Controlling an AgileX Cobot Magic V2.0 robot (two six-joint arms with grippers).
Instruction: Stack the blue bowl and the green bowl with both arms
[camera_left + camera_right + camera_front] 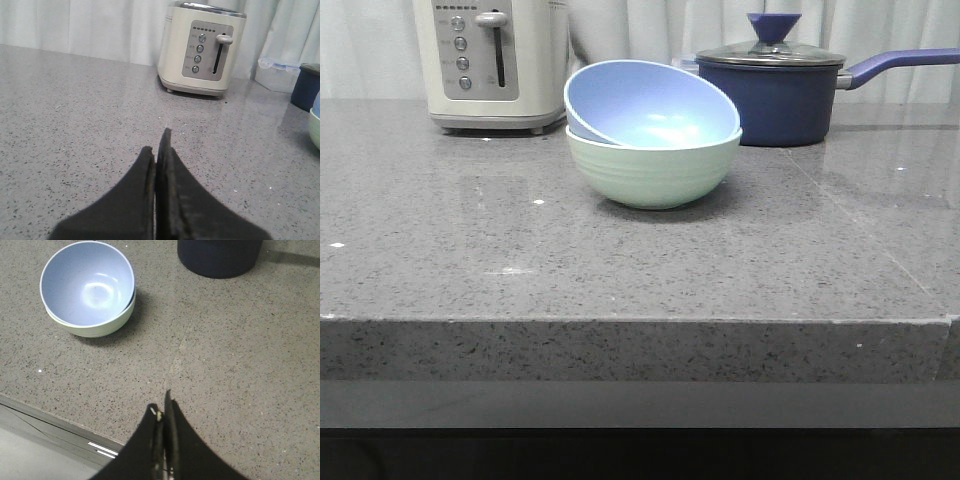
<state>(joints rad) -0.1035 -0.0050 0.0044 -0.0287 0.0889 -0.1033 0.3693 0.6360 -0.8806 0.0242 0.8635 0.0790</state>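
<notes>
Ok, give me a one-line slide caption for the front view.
Blue bowl sits tilted inside green bowl on the grey counter, toaster and saucepan behind.

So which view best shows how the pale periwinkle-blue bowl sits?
The front view: the pale periwinkle-blue bowl sits tilted inside the mint-green bowl. The right wrist view shows it nested from above; the left wrist view catches only an edge sliver.

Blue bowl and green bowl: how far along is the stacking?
Done: the blue bowl sits inside the green bowl on the counter, though tilted, its rim raised on one side. In hand: nothing; the left end effector and the right end effector are both shut, empty and clear of the bowls. Left: at most levelling the blue bowl.
</notes>
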